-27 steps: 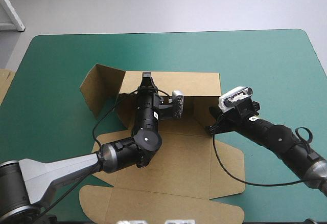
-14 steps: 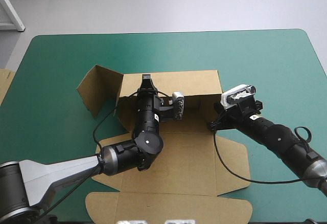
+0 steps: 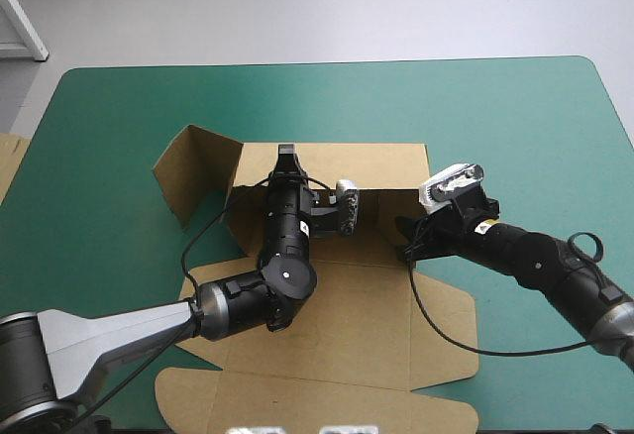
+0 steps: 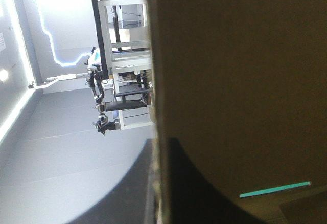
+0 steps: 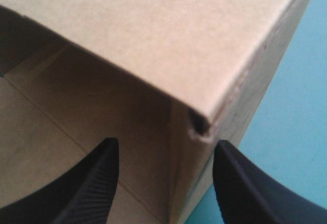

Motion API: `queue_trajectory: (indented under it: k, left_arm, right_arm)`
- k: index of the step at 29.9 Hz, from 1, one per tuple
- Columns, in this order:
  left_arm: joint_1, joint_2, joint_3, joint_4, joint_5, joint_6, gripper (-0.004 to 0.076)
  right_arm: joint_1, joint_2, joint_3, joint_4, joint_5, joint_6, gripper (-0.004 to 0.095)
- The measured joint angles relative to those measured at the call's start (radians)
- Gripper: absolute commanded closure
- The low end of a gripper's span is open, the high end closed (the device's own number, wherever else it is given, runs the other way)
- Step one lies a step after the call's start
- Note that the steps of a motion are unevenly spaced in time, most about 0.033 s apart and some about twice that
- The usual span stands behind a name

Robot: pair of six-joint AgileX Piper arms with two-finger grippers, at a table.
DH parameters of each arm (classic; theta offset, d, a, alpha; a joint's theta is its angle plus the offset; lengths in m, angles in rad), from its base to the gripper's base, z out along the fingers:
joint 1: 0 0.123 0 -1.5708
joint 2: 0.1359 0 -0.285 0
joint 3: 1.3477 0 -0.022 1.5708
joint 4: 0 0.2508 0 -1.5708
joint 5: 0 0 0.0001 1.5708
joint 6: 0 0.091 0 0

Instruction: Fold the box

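The brown box (image 3: 347, 305) lies mid-table, its rear wall raised and its lid panel flat toward the near edge. My left gripper (image 3: 285, 152) sits on the rear wall's top edge. In the left wrist view the board (image 4: 240, 81) runs between the black fingers, which are all but shut on it. My right gripper (image 3: 406, 241) is at the box's right rear corner. In the right wrist view it (image 5: 166, 183) stands open, straddling the upright side wall just under the corner (image 5: 199, 121).
A loose side flap (image 3: 193, 181) stands tilted at the box's left rear. More board (image 3: 8, 162) shows at the table's left edge. Bare teal-green cover (image 3: 515, 127) spreads to the right and beyond the box.
The box slid slightly to the right, then back again. My right gripper has opened wider at the right corner. The left gripper stays on the rear wall.
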Motion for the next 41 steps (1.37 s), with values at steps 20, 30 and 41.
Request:
queue_trajectory:
  k: [20, 30, 41]
  left_arm:
    - [-0.011, 0.000, -0.023, -0.034, -0.060, 0.007, 0.0734]
    - [-0.014, 0.000, -0.027, -0.059, -0.050, 0.011, 0.0734]
    - [-0.017, -0.001, -0.031, -0.071, -0.048, 0.011, 0.0734]
  right_arm:
    - [0.012, 0.070, -0.157, -0.446, 0.201, 0.452, 0.0374]
    - [0.009, 0.139, -0.171, -0.493, 0.125, 0.463, 0.0926]
    - [0.009, 0.143, -0.173, -0.500, 0.126, 0.470, 0.0793]
